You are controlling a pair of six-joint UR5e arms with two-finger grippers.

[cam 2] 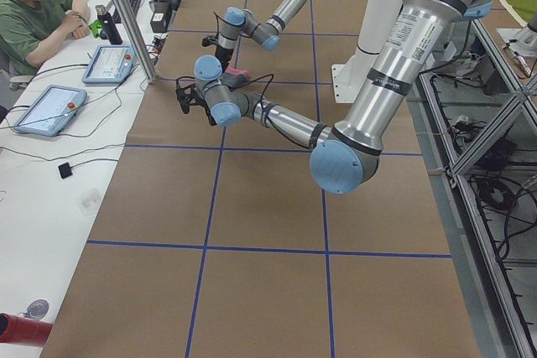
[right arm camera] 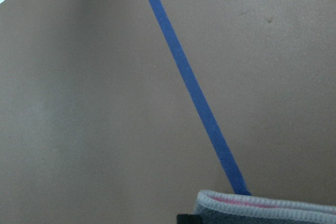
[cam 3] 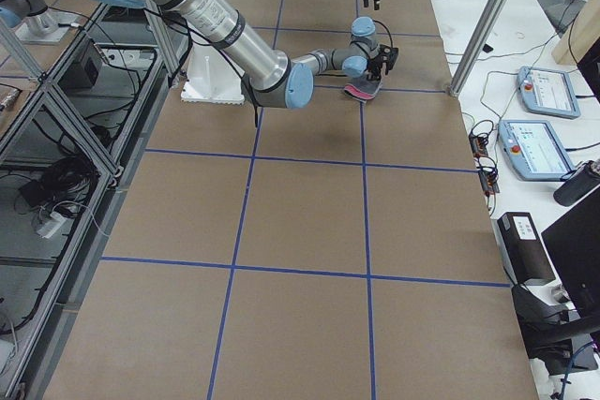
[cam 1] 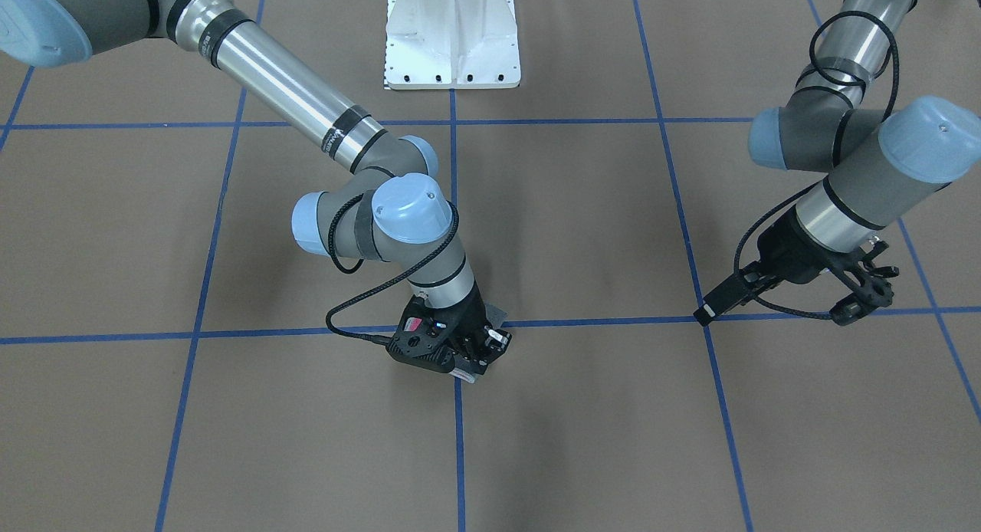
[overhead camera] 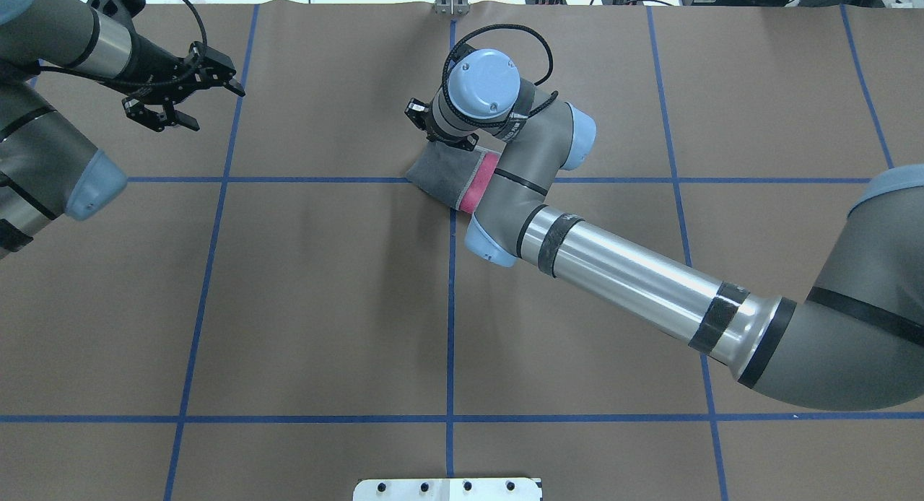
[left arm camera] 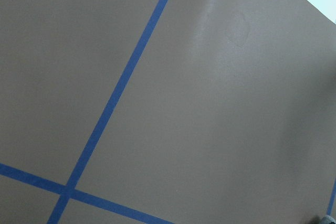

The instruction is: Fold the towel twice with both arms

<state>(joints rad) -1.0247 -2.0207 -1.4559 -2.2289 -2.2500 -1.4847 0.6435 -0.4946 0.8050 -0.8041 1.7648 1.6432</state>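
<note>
Near the tape crossing (overhead camera: 451,180) just above centre of the overhead view, the towel (overhead camera: 447,175) sits folded, grey face up, on the bench (overhead camera: 325,306), the right fingers (cam 1: 490,340) apparently pinched on its edge to work the fold, the left fingers (cam 1: 724,296) spread empty at upper left, standing clear.

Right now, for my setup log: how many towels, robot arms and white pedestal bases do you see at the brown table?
towel: 1
robot arms: 2, left arm and right arm
white pedestal base: 1
Total: 4
</note>
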